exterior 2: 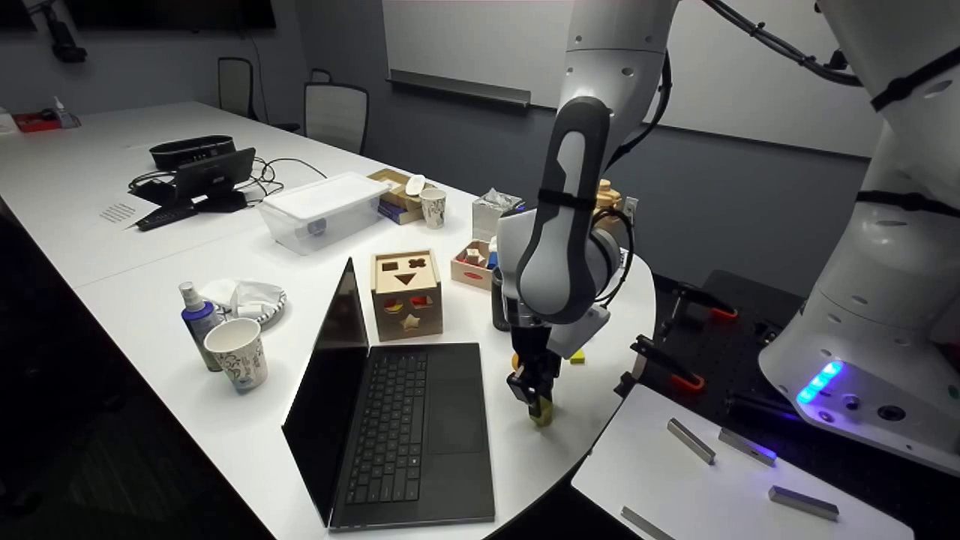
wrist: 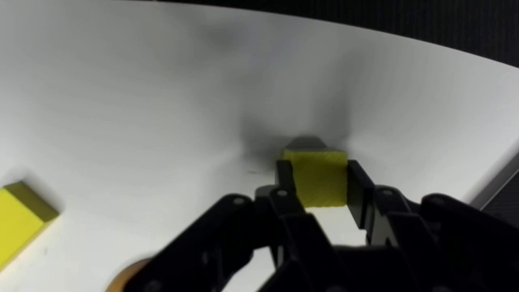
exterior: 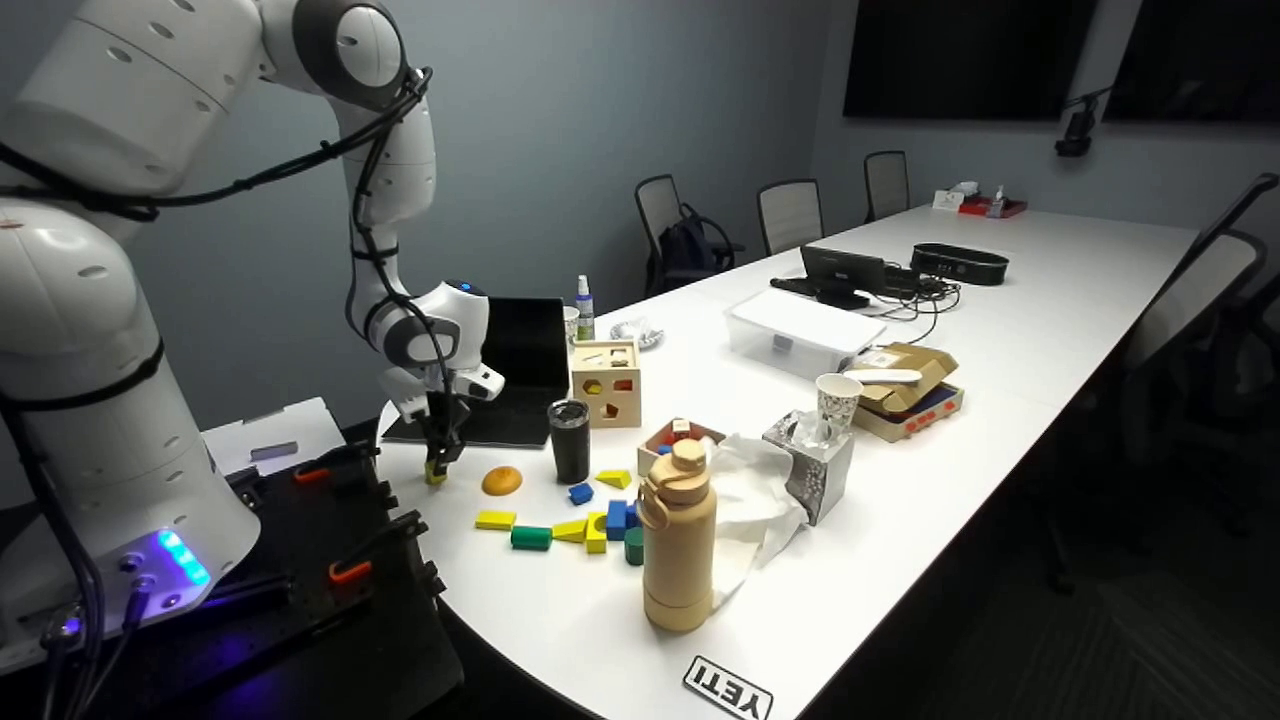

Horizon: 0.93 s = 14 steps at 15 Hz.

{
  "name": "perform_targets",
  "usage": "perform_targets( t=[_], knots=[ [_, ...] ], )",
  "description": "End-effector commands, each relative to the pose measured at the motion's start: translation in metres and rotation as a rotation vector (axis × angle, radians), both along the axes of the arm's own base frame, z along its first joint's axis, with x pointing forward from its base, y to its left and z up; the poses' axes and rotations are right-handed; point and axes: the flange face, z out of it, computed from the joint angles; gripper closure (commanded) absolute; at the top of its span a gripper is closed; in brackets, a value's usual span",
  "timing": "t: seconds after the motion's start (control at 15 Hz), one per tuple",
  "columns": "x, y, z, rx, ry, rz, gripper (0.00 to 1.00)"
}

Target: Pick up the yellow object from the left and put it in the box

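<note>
The yellow object is a small block, seen between the fingertips in the wrist view. It shows low at the table's rounded end in both exterior views. My gripper is shut on it, with one black finger pad against each side. The gripper points down close to the tabletop; I cannot tell whether the block touches the table. The box is a tan wooden cube with dark shaped holes, standing upright next to the laptop in both exterior views. It is out of the wrist view.
An open black laptop lies beside the gripper. A dark tumbler stands near the box. An orange disc, a yellow block and other coloured blocks lie nearby. A tan bottle and tissue box stand further off.
</note>
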Motion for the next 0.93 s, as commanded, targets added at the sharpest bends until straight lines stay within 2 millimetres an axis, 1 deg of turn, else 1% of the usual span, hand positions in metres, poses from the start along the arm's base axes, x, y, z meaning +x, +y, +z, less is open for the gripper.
perform_targets(
  t=[0.0,0.07,0.2,0.53,0.73,0.87],
  knots=[
    [0.014,0.008,0.035,0.009,-0.021,-0.002,0.9],
    [0.02,0.01,0.045,0.013,-0.034,0.004,0.9],
    [0.038,0.014,0.072,0.016,-0.066,0.022,0.9],
    [0.093,0.011,0.137,0.013,-0.15,0.079,0.9],
    [0.123,0.006,0.17,0.015,-0.23,0.095,0.9],
    [0.14,0.001,0.185,0.008,-0.271,0.102,0.9]
  ],
)
